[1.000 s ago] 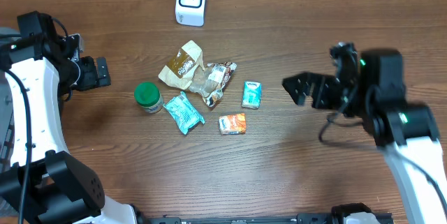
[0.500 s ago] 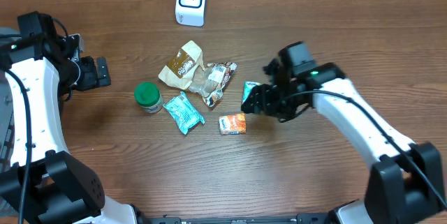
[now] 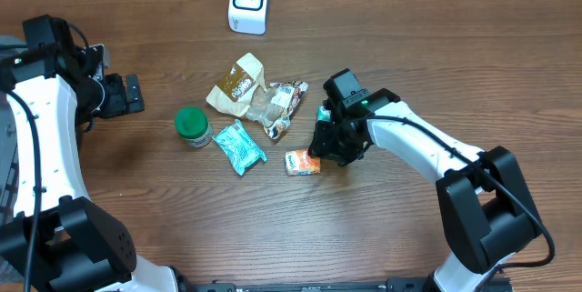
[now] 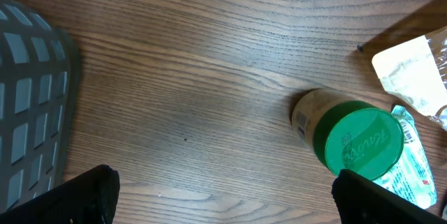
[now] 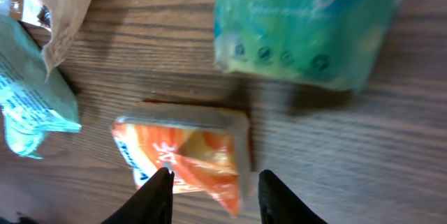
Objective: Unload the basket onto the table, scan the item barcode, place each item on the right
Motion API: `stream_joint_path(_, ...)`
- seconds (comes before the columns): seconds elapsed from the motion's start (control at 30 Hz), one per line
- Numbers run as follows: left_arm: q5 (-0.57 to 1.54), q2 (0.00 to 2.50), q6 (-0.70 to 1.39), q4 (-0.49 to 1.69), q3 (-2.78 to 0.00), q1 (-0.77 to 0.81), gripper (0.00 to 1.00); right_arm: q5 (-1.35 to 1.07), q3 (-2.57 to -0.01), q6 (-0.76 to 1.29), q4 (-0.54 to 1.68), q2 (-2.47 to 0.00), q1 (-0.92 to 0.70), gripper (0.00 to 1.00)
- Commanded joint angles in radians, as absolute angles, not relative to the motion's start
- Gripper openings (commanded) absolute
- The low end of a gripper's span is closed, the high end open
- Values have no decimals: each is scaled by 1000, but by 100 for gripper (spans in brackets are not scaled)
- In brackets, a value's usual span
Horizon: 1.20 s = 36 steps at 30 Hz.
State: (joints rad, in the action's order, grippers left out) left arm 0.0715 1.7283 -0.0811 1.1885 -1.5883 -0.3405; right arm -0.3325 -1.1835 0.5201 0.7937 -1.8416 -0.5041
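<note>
Numbering one scanner (image 3: 248,1), one jar (image 3: 192,125), five packets (image 3: 238,146).

My right gripper (image 5: 211,195) shows only as two dark fingertips (image 5: 158,195) at the bottom edge, standing apart. Between and just above them lies a small orange packet (image 5: 183,155), flat on the wooden surface (image 5: 349,154). The left tip overlaps the packet's lower edge and the right tip sits just past its right end. I cannot tell whether either one touches it. A blurred teal pack (image 5: 307,21) fills the upper right, apart from the orange packet. At the left edge is a teal wrapper (image 5: 31,102), with a tan bag (image 5: 63,4) above it.
</note>
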Motion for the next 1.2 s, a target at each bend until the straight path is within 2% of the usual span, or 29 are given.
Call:
stream_joint_path(0.0, 78, 1730, -75, 1188, -1584, -340, 100, -314, -1197, 633, 786, -1849, -522, 33)
stream_joint_path(0.2, 78, 1730, -75, 1188, -1584, -340, 100, -305, -1197, 677, 786, -1890, -527, 31)
stream_joint_path(0.33, 78, 1730, -75, 1188, -1584, -340, 100, -331, -1197, 680, 782, -1926, -527, 25)
stream_joint_path(0.4, 78, 1730, -75, 1188, -1584, -340, 99, -334, -1197, 680, 781, -1930, -527, 14)
stream_joint_path(0.43, 78, 1730, -75, 1188, -1584, -340, 100, -334, -1197, 680, 779, -1930, -527, 4)
stream_joint_path(0.63, 78, 1730, -75, 1188, -1584, -340, 100, -328, -1232, 673, 810, -1889, -503, 4)
stream_joint_path(0.83, 78, 1730, -75, 1188, -1584, -340, 100, -317, -1260, 691, 845, -1670, -425, 4)
stream_joint_path(1.03, 78, 1730, -75, 1188, -1584, -340, 99, -118, -1247, 832, 937, -1549, -277, 4)
stream_joint_path(1.17, 78, 1730, -75, 1188, -1584, -340, 100, -101, -1135, 911, 833, -1564, -236, 4)
